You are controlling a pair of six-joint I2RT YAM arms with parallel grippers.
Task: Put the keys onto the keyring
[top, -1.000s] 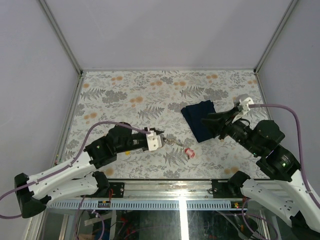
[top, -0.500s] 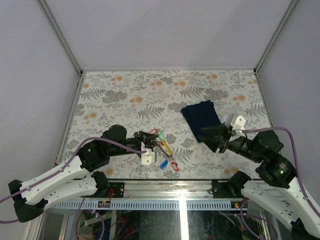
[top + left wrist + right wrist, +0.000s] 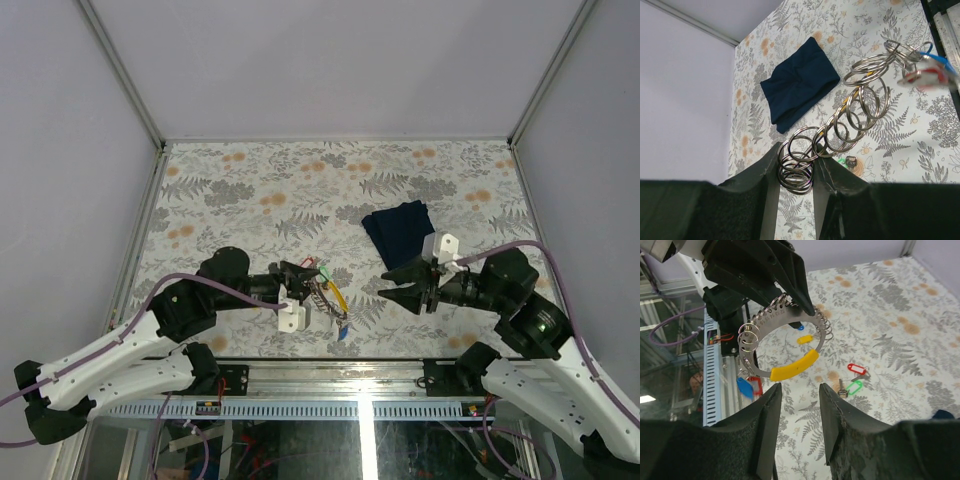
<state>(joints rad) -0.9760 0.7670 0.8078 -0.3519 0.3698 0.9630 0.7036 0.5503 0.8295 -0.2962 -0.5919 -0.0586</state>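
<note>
My left gripper (image 3: 303, 284) is shut on the keyring (image 3: 330, 300) and holds it up off the table. In the left wrist view the small rings of the keyring (image 3: 796, 172) are pinched between the fingers (image 3: 767, 167). In the right wrist view the keyring (image 3: 794, 365) has a yellow sleeve, and blue and red tags (image 3: 747, 386) hang from it. Two keys lie on the table beyond it, one with a red tag (image 3: 856, 369), one with a green tag (image 3: 855, 387). They also show in the top view (image 3: 313, 265). My right gripper (image 3: 392, 292) is open and empty, just right of the keyring, its fingers (image 3: 771, 407) pointing toward the yellow sleeve.
A dark navy folded cloth (image 3: 400, 232) lies at the right middle of the floral table, behind my right gripper; it also shows in the left wrist view (image 3: 797, 82). The metal rail (image 3: 330, 375) runs along the near edge.
My left gripper has turned and raised the keyring, its tags now hanging. My right gripper has moved left and back from over the cloth toward the keyring.
</note>
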